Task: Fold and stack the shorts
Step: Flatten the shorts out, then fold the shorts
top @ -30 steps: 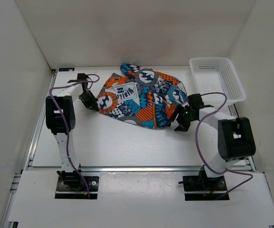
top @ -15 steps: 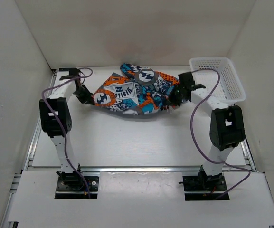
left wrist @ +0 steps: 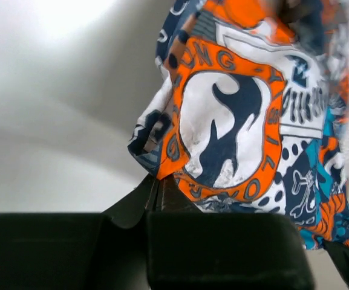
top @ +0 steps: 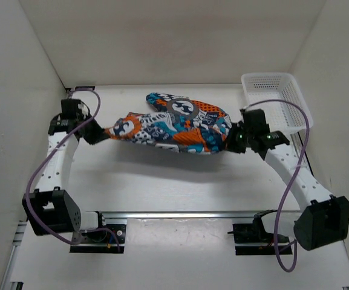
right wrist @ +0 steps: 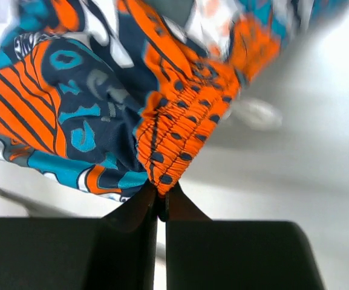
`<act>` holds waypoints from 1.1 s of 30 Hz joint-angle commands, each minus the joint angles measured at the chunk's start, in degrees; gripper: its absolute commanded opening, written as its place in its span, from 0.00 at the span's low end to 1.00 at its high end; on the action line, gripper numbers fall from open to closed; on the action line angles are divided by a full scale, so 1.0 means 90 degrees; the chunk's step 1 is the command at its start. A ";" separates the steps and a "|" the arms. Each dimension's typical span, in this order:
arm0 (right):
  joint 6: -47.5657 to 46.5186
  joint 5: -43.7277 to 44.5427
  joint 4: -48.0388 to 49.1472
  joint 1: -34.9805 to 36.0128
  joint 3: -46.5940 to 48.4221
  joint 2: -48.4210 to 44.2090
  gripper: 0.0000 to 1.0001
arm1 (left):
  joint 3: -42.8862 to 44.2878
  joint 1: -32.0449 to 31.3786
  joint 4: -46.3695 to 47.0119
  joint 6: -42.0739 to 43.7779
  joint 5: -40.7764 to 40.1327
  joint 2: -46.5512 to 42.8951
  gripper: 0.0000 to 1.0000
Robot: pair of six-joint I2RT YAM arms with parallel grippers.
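Only from the top camera: the whole white table [top: 162, 181], both arms reaching out from its near edge, and a white mesh basket [top: 270, 75] in the far right corner, just beyond the right arm [top: 295, 172]. Also only there: the shorts [top: 174, 124] as a whole, strung between the left arm [top: 52, 166] and the right one over the far middle of the table, with a soft shadow [top: 162, 158] on the table along their near side. Cannot tell from that view how the jaws stand; too small and dark.

From the wrist cameras, close detail instead. At the left wrist: one end of the shorts [left wrist: 271, 181] hanging in loose folds, with a round orange badge [left wrist: 222, 127] around a white and navy figure, lettering along its rim, and teal and spotted navy patches to the right. At the right wrist: the other end of the shorts [right wrist: 101, 90], navy with orange stripes and teal shapes, and an orange gathered band [right wrist: 180, 139] with dark dots running down to the jaws.

Overall look of the shorts: crumpled and unfolded, drawn out long from left to right, a busy patchwork of orange, teal, navy and white.

As for the left jaws: pinched tight on the cloth edge just below the badge, no gap to see. As for the right jaws: pinched tight on the tip of the gathered band, with only cloth between.
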 commanded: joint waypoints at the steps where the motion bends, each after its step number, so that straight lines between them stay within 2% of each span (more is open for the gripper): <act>1: -0.0216 0.0586 -0.0910 0.0087 -0.1172 -0.0667 0.00 | -0.1530 0.0120 -0.0187 -0.0243 -0.0706 -0.0902 0.10; 2: -0.0149 0.0587 -0.0970 0.0087 -0.1400 -0.0930 0.00 | -0.1826 0.0120 -0.0186 -0.0302 -0.0706 -0.1139 0.10; 3: -0.0090 0.0587 -0.1038 0.0087 -0.1576 -0.1039 0.14 | -0.2052 0.0120 -0.0186 -0.0303 -0.0706 -0.1354 0.10; 5: -0.0012 0.0587 -0.1204 0.0087 -0.1928 -0.1166 0.24 | -0.2512 0.0120 -0.0186 -0.0361 -0.0648 -0.1853 0.10; 6: -0.0011 0.0587 -0.1205 0.0087 -0.1929 -0.1167 0.39 | -0.2590 0.0042 -0.0186 -0.0361 -0.0648 -0.1960 0.10; 9: 0.0105 0.0392 -0.1205 0.0087 -0.2007 -0.1090 0.46 | -0.2669 -0.0017 -0.0186 -0.0361 -0.0648 -0.2079 0.10; 12: 0.0329 0.0052 -0.1205 0.0087 -0.2133 -0.1089 0.59 | -0.2669 -0.0017 -0.0186 -0.0361 -0.0648 -0.2020 0.10; 13: 0.0427 -0.0124 -0.1127 0.0087 -0.2221 -0.1089 0.69 | -0.2669 -0.0017 -0.0186 -0.0361 -0.0648 -0.2020 0.10; 15: 0.0856 -0.0582 -0.0874 0.0087 -0.2465 -0.1089 0.75 | -0.2669 -0.0017 -0.0186 -0.0420 -0.0715 -0.2020 0.10; 17: 0.1237 -0.1403 -0.0299 0.0087 -0.3031 -0.1177 0.75 | -0.2669 -0.0017 -0.0186 -0.0420 -0.0716 -0.2020 0.10; 21: 0.2261 -0.2067 0.0639 0.0155 -0.3900 -0.1313 0.75 | -0.2669 -0.0017 -0.0186 -0.0488 -0.0716 -0.2020 0.10; 28: 0.2722 -0.2274 0.1509 0.0584 -0.4126 -0.0710 0.73 | -0.2669 -0.0017 -0.0186 -0.0488 -0.0784 -0.2020 0.10; 31: 0.2821 -0.2343 0.2007 0.0673 -0.4195 -0.0241 0.67 | -0.2669 -0.0017 -0.0186 -0.0488 -0.0784 -0.2020 0.10; 33: 0.2879 -0.2343 0.2357 0.0673 -0.4195 0.0168 0.59 | -0.2601 -0.0017 -0.0186 -0.0488 -0.0784 -0.2020 0.10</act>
